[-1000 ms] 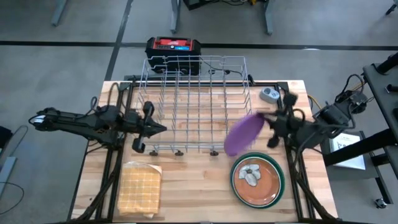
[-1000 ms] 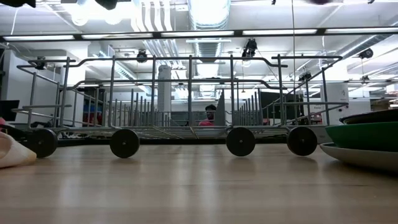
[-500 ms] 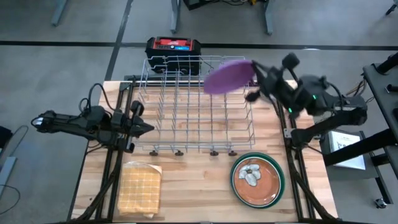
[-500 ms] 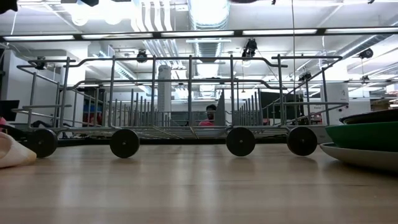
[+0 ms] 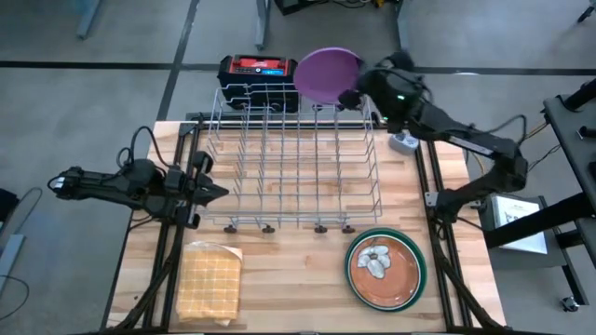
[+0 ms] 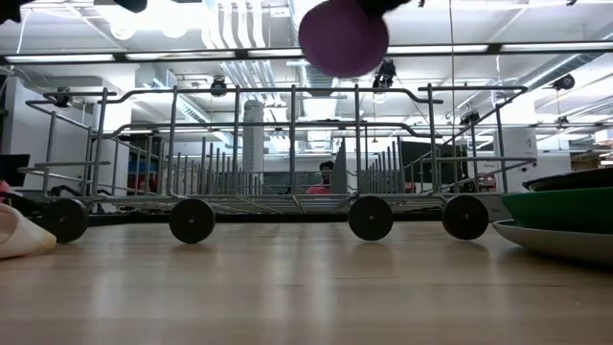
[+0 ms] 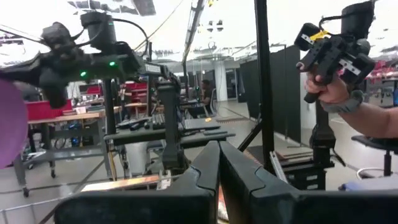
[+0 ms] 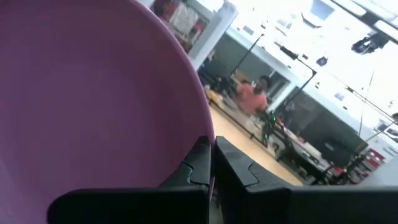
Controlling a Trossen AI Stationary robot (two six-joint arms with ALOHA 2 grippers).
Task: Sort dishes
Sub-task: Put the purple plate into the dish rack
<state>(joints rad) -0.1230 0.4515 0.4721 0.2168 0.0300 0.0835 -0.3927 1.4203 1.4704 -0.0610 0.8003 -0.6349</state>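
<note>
The purple plate (image 5: 326, 74) hangs in the air over the far rail of the wire rack (image 5: 293, 158); in the low view the purple plate (image 6: 343, 38) shows high above the rack (image 6: 287, 153). My right gripper (image 5: 353, 94) is shut on it. A stack of plates (image 5: 386, 270) lies on the table near the rack's right near corner, the brown one with grey blotches on top and a green rim under it. The other plates are hidden in the stack. My left gripper (image 5: 216, 191), shut (image 7: 219, 155), waits at the rack's left side. My right gripper pinches the purple plate's rim (image 8: 208, 134) between its two fingers (image 8: 199, 163), one on each face. It reaches in from the plate's right side. The plate is lifted clear and tilted, its hollow face turned partly up and toward the table's near edge.
A square tan cloth (image 5: 209, 279) lies at the near left of the table. A small grey-blue gadget (image 5: 402, 141) sits by the rack's far right corner. A red and black box (image 5: 259, 70) stands behind the rack. A person's hand (image 7: 329, 87) shows in the room beyond.
My right gripper has carried the purple plate from beside the rack's right near corner up and toward the far edge, then leftward over the rack's far rail. The plate has turned from edge-on to face-up. My left gripper has drawn back a little toward the left edge.
</note>
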